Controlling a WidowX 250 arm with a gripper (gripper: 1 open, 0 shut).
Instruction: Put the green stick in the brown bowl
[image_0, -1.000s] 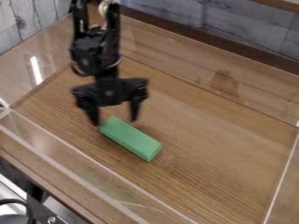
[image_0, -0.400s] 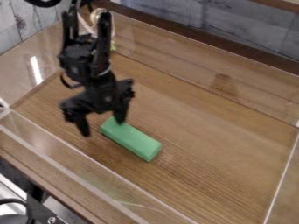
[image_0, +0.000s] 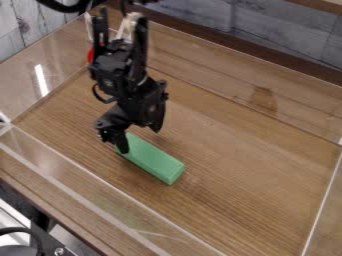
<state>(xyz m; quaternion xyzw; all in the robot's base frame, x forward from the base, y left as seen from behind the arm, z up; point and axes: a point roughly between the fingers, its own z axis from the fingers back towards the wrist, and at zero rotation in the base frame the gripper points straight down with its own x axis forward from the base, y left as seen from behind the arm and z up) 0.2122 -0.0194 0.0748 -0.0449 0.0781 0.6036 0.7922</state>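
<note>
While the arm leans over the green stick (image_0: 152, 160), its jaws' opening is unclear.

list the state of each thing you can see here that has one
green stick: lying flat on the wooden table, not lifted, its upper-left end under the gripper
gripper: low over the stick's upper-left end, rotated; whether the fingers are open or shut cannot be told from this view
wooden table: carrying the stick, walled by clear panels
brown bowl: not in view
</note>
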